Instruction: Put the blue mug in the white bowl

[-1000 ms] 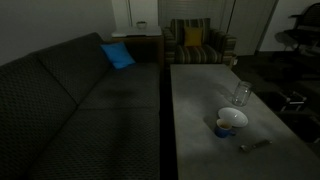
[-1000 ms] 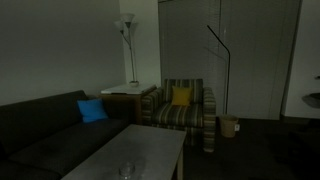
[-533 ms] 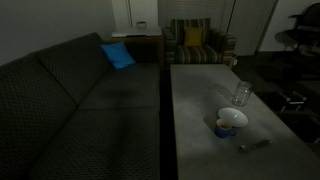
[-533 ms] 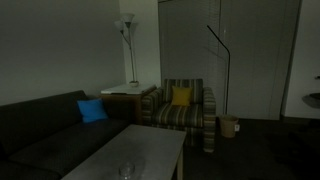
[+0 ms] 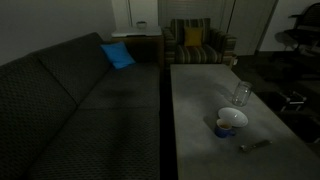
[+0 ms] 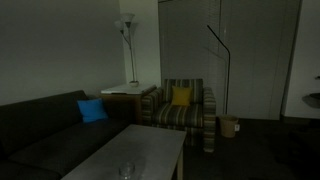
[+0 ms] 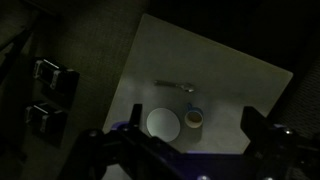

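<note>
- In an exterior view: a long grey rectangular table [image 5: 200, 95]. On it stands a round shallow white bowl [image 5: 234, 118], with a small bright-blue mug [image 5: 221, 128] upright on the tabletop against the bowl's near rim, not inside it. A tall clear glass [image 5: 242, 94] stands just behind the bowl, and a slim pale spoon [image 5: 255, 145] lies near it. No arm shows.
- In an exterior view: only the clear glass [image 6: 127, 171] shows, at the bottom edge. Mug, bowl and tool are out of frame.
- Wrist view: the gripper [image 7: 175, 145] hangs high above the table [image 7: 235, 80], jaws spread fully, holding nothing. Below it lies the white bowl [image 7: 162, 122], with the mug [image 7: 195, 118] just beside it.
- Change: the gripper has come down a little. Every item, and the jaw spread, matches the earlier pictures. Judged: the descent to the mug has begun.
</note>
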You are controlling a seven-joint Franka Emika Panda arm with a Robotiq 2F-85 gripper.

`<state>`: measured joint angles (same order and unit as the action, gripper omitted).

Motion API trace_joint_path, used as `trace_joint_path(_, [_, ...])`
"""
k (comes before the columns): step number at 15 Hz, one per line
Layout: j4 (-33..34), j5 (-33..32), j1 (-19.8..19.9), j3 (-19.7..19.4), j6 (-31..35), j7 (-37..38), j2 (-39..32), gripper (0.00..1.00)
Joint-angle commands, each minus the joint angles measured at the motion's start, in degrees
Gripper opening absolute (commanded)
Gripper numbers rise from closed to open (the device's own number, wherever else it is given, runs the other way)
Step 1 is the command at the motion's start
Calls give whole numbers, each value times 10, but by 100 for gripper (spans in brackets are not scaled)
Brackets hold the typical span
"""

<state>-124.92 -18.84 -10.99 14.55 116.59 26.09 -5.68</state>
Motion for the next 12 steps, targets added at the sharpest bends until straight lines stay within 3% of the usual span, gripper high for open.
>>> trace_joint_path(1, [18,4,0,-30,38,-40,-69,100])
trace_joint_path(4, [36,23,7,-51,62,-108,-128,100])
trace_joint_path(5, [11,10,-11,-55,52,-65,-89,100])
trace_joint_path(12, [18,10,-17,-60,54,-68,-96,100])
